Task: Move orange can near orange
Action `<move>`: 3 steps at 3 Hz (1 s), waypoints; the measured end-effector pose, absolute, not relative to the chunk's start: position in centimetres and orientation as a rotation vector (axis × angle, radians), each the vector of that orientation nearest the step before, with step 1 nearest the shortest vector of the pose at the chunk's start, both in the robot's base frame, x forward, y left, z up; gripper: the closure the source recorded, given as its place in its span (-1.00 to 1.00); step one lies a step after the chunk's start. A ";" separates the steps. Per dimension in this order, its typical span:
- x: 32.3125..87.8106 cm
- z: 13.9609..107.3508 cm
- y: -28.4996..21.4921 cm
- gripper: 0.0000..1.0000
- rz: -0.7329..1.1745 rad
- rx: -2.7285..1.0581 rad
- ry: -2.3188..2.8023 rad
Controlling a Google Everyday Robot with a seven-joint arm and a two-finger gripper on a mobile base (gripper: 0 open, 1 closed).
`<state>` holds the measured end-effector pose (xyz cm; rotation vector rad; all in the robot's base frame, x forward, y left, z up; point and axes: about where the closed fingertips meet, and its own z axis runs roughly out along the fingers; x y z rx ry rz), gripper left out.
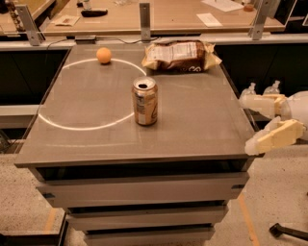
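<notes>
The orange can (145, 101) stands upright near the middle of the grey table (202, 129), its silver top open to view. The orange (103, 55) lies at the far left of the table, well apart from the can. My gripper (249, 124) is at the right edge of the view, just off the table's right side and a little higher than its top. Its two pale fingers (273, 137) are spread apart and hold nothing. It is far to the right of the can.
A crinkled brown chip bag (181, 55) lies at the back right of the table, behind the can. A white ring (89, 127) is marked on the tabletop left of the can. A wooden counter (168, 14) with metal posts runs behind the table.
</notes>
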<state>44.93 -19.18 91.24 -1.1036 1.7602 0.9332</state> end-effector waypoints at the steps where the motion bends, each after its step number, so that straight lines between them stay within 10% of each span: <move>1: 45.5 91.9 -18.0 -1.00 1.002 -1.093 1.639; 3: 45.9 92.1 -17.4 -1.00 0.963 -1.129 1.574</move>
